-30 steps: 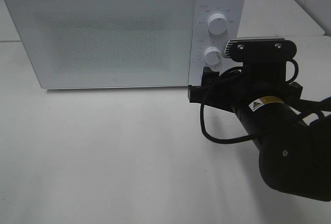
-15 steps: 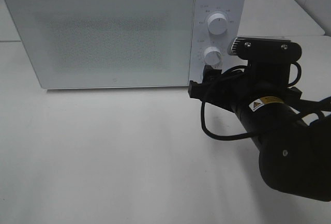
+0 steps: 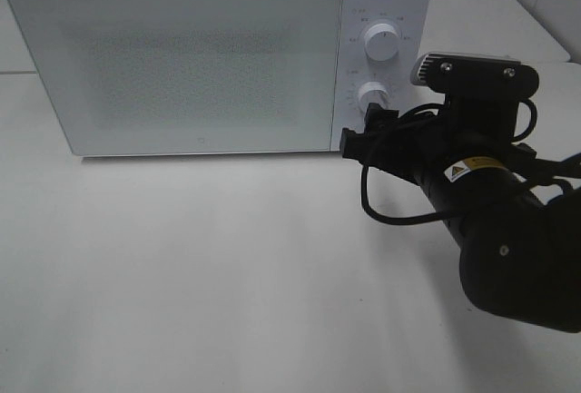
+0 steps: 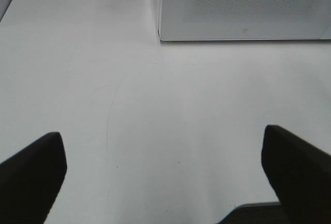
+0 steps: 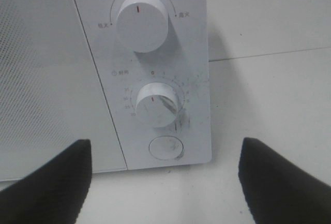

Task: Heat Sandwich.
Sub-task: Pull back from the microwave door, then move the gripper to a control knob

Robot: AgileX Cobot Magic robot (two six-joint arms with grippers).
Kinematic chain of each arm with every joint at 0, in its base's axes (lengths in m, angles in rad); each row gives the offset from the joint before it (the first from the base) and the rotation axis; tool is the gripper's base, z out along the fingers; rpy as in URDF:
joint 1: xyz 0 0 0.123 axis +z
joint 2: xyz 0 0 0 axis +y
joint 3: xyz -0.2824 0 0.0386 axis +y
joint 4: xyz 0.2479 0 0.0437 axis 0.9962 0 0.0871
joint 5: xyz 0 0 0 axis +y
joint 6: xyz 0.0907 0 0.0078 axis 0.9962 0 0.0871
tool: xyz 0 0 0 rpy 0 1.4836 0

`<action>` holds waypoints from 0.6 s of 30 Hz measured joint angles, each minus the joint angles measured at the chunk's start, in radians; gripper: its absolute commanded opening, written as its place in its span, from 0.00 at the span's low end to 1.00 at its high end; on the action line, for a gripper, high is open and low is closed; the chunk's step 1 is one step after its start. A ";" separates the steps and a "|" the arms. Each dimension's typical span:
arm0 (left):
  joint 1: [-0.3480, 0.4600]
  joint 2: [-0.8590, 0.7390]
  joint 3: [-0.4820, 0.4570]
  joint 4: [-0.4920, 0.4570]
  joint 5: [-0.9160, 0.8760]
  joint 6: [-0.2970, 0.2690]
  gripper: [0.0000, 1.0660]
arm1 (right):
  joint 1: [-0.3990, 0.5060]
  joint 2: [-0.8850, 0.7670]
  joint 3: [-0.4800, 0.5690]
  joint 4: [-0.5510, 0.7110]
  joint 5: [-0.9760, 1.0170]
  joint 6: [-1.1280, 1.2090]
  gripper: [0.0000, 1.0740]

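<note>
The microwave (image 3: 182,57) is standing on the bench (image 3: 182,275) with its door shut. The right jaws are standing wide apart and gripping nothing. They are facing the control panel (image 5: 191,53), close in front of the lower dial (image 5: 156,104), which sits between the upper dial (image 5: 138,22) and the round button (image 5: 165,148). The left jaws are hanging fully open over bare bench near the microwave's front corner, holding nothing. The sandwich is showing in no view, so its place cannot be told.
</note>
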 measured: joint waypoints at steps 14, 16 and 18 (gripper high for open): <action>0.000 0.000 0.000 0.000 0.000 0.000 0.91 | -0.107 0.152 -0.106 -0.122 0.013 0.000 0.71; 0.000 0.000 0.000 0.000 0.000 0.000 0.91 | -0.126 0.179 -0.138 -0.151 0.034 0.000 0.71; 0.000 0.000 0.000 0.000 0.000 0.000 0.91 | -0.135 0.188 -0.149 -0.159 0.039 0.000 0.71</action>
